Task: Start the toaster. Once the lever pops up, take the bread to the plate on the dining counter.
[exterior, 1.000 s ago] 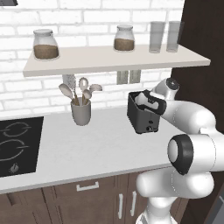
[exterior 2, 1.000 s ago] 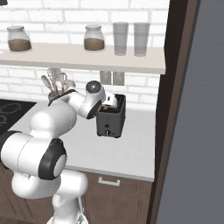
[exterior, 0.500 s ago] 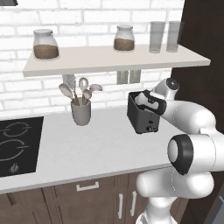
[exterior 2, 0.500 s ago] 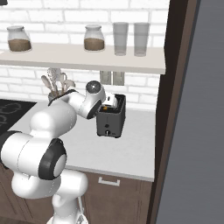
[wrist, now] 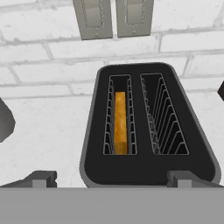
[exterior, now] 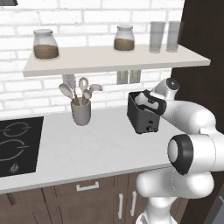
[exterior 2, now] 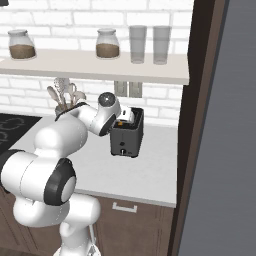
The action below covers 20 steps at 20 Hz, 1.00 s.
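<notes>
- Far left on the tabletop [exterior: 100, 144]: black hob [exterior: 17, 144], then grey utensil cup [exterior: 81, 113] with spoons, well apart from the work; nothing to disturb there.
- Above, along the shelf [exterior: 109, 61]: two jars and two glasses, out of the way.
- Right of the cup: toaster [exterior: 142, 114] against the brick wall, under the wall sockets [wrist: 113, 16].
- In the hand view, looking straight down into the toaster: bread [wrist: 120, 122] sunk deep in the left slot, right slot bare.
- Claw [wrist: 111, 179] hanging just above the toaster's near edge, released, fingertips [wrist: 41, 178] spread wider than the toaster top, grasping nothing.
- Likely step in hand: waiting for the toaster to pop up, judging by the slice sitting low and untouched.
- Lever not made out in any view; probably on the near end face, below the hand camera's sight.
- To do well: hold still above the toaster until the lever pops up, avoid shoving the toaster toward the wall, then grasp the bread and lift it clear of the slots.
</notes>
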Tool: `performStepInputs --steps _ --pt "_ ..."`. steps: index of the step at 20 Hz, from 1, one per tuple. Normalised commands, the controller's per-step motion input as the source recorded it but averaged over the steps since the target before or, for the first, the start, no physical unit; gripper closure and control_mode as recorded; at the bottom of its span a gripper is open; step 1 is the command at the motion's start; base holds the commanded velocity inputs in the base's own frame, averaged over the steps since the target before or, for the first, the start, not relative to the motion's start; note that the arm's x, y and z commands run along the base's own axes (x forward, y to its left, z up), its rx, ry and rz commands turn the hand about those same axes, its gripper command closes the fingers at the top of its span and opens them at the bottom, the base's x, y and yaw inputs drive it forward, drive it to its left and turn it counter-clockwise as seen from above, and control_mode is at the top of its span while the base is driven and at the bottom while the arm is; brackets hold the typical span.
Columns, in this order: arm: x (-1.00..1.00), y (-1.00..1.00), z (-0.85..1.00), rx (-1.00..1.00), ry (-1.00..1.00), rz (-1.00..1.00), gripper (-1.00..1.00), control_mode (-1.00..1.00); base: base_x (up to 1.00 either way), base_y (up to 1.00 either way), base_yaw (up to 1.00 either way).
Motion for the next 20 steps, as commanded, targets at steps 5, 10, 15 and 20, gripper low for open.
performStepInputs --steps 5,10,15,20 --pt "0.00 0.00 0.00 0.00 0.00 0.00 -1.00 -1.00 0.00 0.00 0.00" --pt "0.00 0.00 0.00 0.00 0.00 0.00 -1.00 -1.00 0.00 0.00 0.00" --pt "0.00 0.00 0.00 0.00 0.00 0.00 -1.00 -1.00 0.00 0.00 0.00" --pt "0.00 0.00 0.00 0.00 0.00 0.00 -1.00 -1.00 0.00 0.00 0.00"
